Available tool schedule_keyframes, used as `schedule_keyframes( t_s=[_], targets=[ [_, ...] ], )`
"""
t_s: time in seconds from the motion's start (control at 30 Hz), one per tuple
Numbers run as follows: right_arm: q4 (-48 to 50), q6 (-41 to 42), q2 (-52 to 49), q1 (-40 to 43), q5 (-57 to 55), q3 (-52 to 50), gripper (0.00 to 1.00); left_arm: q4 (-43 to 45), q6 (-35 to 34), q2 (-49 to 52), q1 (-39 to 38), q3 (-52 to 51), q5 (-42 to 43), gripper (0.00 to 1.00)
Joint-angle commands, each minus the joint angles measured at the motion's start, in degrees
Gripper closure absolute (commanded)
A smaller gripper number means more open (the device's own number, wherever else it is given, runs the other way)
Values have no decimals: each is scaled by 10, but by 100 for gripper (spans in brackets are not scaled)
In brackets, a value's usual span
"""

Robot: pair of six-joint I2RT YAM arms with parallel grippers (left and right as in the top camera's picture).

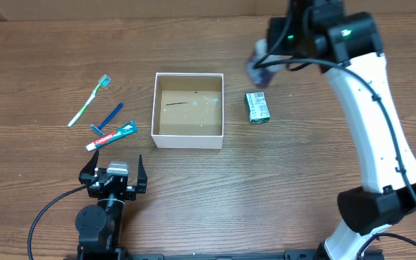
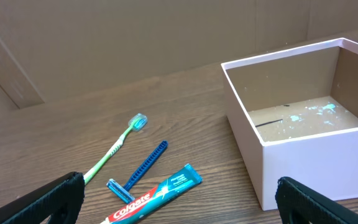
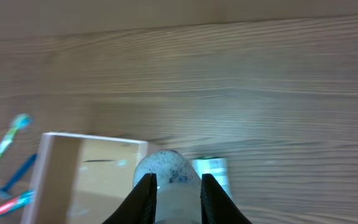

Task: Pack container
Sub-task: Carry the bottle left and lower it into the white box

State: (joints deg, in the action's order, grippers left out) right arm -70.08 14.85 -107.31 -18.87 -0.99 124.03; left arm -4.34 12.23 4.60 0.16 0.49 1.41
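Note:
The container (image 1: 188,137) is a square shallow box with white walls and a brown floor, at the table's middle; it also shows in the left wrist view (image 2: 303,140) and the right wrist view (image 3: 48,168). My right gripper (image 3: 174,183) is shut on a white bottle with a blue-speckled end (image 3: 166,169), held high above the table, right of the container and above a small green packet (image 1: 258,106). My left gripper (image 2: 179,205) is open and empty near the front edge, just short of a toothpaste tube (image 2: 157,196), a blue razor (image 2: 138,171) and a green toothbrush (image 2: 114,149).
The toothbrush (image 1: 89,101), razor (image 1: 107,118) and toothpaste (image 1: 112,136) lie left of the container. The green packet (image 3: 211,169) lies to its right. The right arm (image 1: 370,123) spans the table's right side.

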Motion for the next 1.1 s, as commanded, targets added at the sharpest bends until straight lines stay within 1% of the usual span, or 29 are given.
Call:
schedule_keyframes(
  t_s=[0.0,0.17,0.27,0.4,0.6,0.77,0.9,1.07],
  targets=[
    [20,84,17,-61,-20,23,92,-1,5,-4,6,-2,-3,0],
    [68,130,17,-148,-58,23,91,-1,5,-4,6,-2,-3,0],
    [91,140,16,-183,-85,19,89,-1,5,-4,6,-2,-3,0],
    [109,155,-8,-217,-119,18,89,-1,5,-4,6,-2,-3,0],
    [127,182,-79,-220,-125,18,89,-1,5,-4,6,-2,-3,0],
    [135,183,-125,-223,-153,18,89,-1,5,-4,6,-2,-3,0],
    [136,183,-143,-229,-176,16,89,-1,5,-4,6,-2,-3,0],
    [144,190,-167,-229,-176,15,89,-1,5,-4,6,-2,-3,0]
  ],
)
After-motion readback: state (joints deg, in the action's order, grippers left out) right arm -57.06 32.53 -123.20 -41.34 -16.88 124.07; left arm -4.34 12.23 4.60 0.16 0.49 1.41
